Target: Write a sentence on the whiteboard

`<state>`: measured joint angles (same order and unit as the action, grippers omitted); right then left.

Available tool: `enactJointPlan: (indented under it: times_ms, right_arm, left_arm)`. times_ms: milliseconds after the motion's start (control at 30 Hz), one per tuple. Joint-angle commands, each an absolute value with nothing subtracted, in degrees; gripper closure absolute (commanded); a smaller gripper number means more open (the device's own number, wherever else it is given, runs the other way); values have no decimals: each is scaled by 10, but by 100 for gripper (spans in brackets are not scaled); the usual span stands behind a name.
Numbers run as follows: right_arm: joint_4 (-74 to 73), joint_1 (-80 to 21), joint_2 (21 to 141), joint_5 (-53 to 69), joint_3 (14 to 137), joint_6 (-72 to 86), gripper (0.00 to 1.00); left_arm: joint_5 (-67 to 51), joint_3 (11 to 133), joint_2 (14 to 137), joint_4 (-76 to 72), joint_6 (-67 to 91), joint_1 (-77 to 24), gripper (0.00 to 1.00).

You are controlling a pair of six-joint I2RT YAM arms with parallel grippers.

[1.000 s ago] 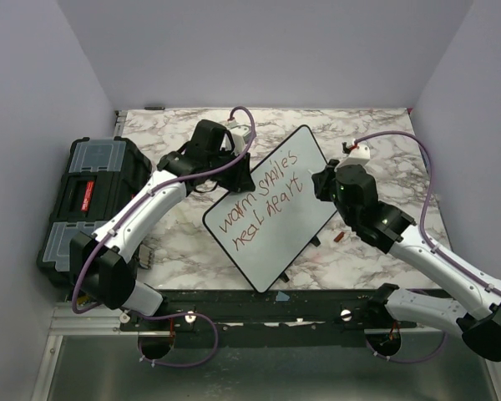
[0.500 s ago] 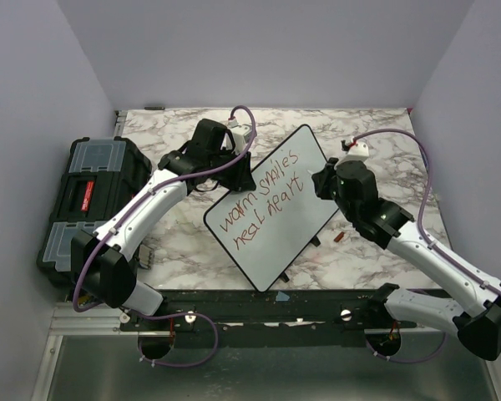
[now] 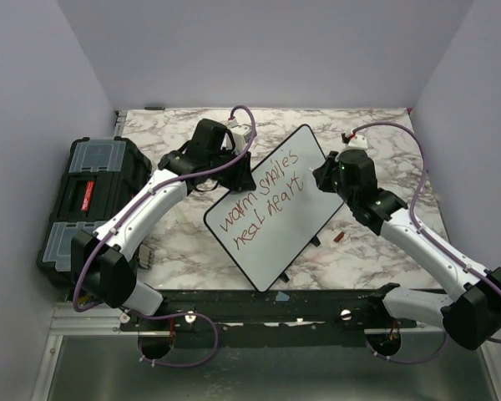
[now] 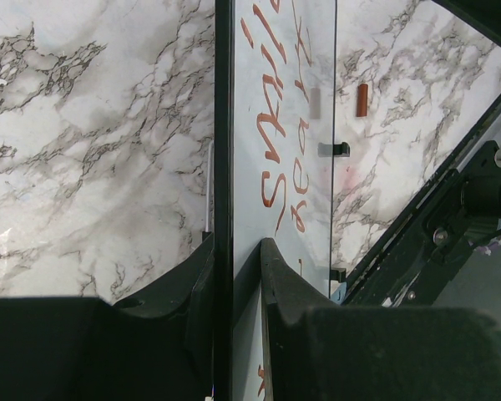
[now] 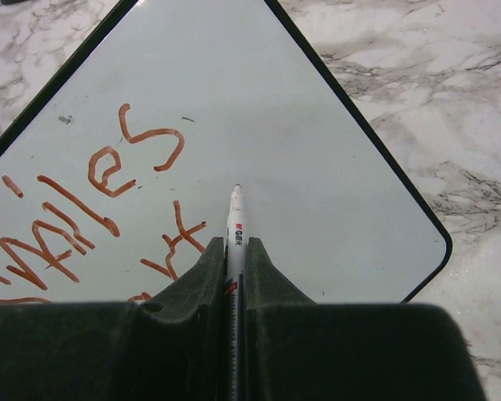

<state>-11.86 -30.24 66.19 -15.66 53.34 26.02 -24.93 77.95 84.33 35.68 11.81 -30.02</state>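
Observation:
The whiteboard (image 3: 275, 225) stands turned like a diamond on the marble table. The sentence (image 3: 263, 203) runs in two red lines, reading about "warm smiles / heal heart". My left gripper (image 3: 234, 174) is shut on the board's upper left edge; its black rim (image 4: 223, 150) runs between the fingers. My right gripper (image 3: 321, 177) is shut on a white marker (image 5: 235, 219). The marker's tip points at the board just right of the last red letter (image 5: 177, 242). Whether the tip touches the board I cannot tell.
A black toolbox (image 3: 88, 196) with clear lid compartments stands at the left table edge. A small red marker cap (image 3: 339, 237) lies on the marble right of the board; it also shows in the left wrist view (image 4: 361, 98). The black rail (image 3: 275, 302) runs along the near edge.
My right arm has swung its wrist a little toward the far side, with the marker staying at the board's right part. The left arm and the board have not moved.

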Motion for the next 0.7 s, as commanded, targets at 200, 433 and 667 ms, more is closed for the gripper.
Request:
enactJointPlan:
  times_ms: [200, 433, 667]
  right_arm:
    - [-76, -287, 692, -112, 534, 252, 99]
    - [-74, -286, 695, -98, 528, 254, 99]
    - [-75, -286, 688, -74, 513, 258, 99]
  left_arm:
    - [-228, 770, 843, 370, 76, -309, 100]
    - [-228, 770, 843, 370, 76, -311, 100]
    - [-226, 769, 840, 370, 75, -311, 100]
